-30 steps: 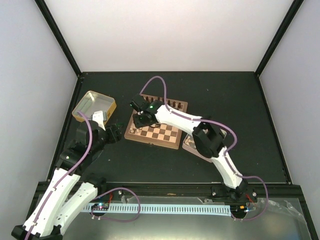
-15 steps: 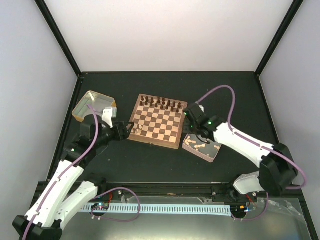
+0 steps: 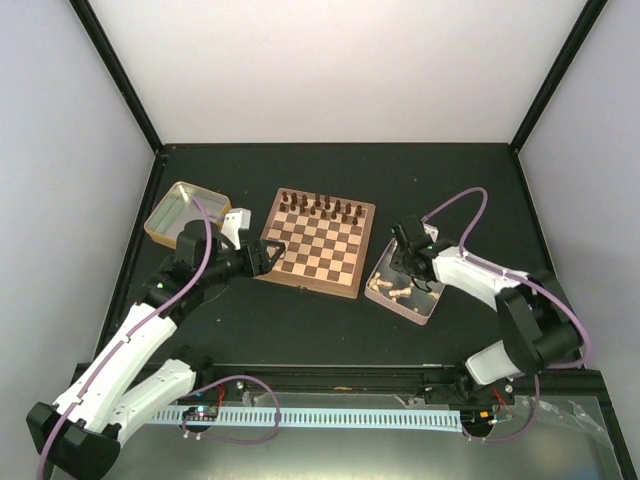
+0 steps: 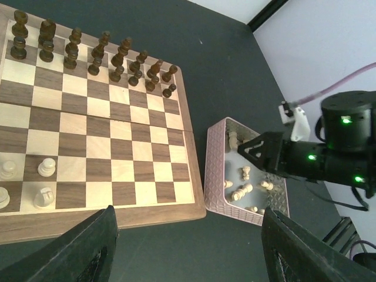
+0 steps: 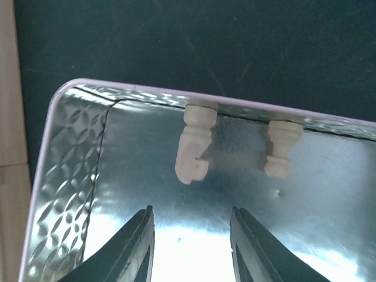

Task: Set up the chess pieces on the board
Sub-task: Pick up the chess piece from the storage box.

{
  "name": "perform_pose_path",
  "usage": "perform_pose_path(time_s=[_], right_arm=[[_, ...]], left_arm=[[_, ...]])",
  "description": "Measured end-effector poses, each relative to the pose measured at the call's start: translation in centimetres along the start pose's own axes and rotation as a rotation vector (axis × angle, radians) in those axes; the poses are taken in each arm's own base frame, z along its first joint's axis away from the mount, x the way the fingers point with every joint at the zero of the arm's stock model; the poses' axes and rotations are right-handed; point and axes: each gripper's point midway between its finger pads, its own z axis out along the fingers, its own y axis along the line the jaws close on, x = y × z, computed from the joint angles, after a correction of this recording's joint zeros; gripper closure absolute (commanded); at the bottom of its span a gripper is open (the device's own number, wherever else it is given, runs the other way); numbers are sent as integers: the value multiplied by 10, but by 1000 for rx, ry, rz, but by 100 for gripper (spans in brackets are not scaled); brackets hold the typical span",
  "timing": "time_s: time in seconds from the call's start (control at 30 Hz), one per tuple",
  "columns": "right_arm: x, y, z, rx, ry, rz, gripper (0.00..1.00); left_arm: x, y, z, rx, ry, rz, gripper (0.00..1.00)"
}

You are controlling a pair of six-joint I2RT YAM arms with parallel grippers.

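Note:
The board point(image 3: 330, 245) lies mid-table, with dark chessmen along its far edge. In the left wrist view several light tan chess pieces point(image 4: 46, 168) stand at the board's point(image 4: 106, 129) near left. More tan pieces point(image 3: 399, 292) lie in a pink tin point(image 3: 400, 310). My left gripper point(image 3: 272, 250) hovers open and empty at the board's near left corner; in its wrist view point(image 4: 188, 249) nothing is between the fingers. My right gripper point(image 3: 406, 268) is open low inside the tin; in its wrist view point(image 5: 189, 235) two tan pieces point(image 5: 194, 148) lie just beyond the fingertips against the tin wall point(image 5: 176, 97).
A yellow-rimmed metal tin point(image 3: 183, 212) stands left of the board, behind the left arm. The pink tin point(image 4: 235, 208) sits close against the board's right side. Dark chessmen point(image 4: 94, 53) fill the board's far rows. Cage posts frame the black table.
My right arm has left the board's left side and swung right, down into the pink tin. My left gripper has moved right, up to the board's near left corner.

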Motion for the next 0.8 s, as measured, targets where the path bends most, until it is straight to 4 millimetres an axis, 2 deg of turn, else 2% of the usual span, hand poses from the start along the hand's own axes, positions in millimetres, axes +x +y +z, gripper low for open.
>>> perform_pose_path(time_s=[0.27,0.4,0.6,0.8], right_arm=[[-10,2,32,57,-5,45,65],[-11,-1,44,77,-4,57,76],[-16,2,44,72,-19,58,88],[-18,3,39,56,-26,22,90]], left_arm=[[0,-2,0,6,-1,-14,31],[0,-2,0,9,2,-14,31],[0,-3,0,9,0,-14,31],[0,-3,0,12,1,-18,31]])
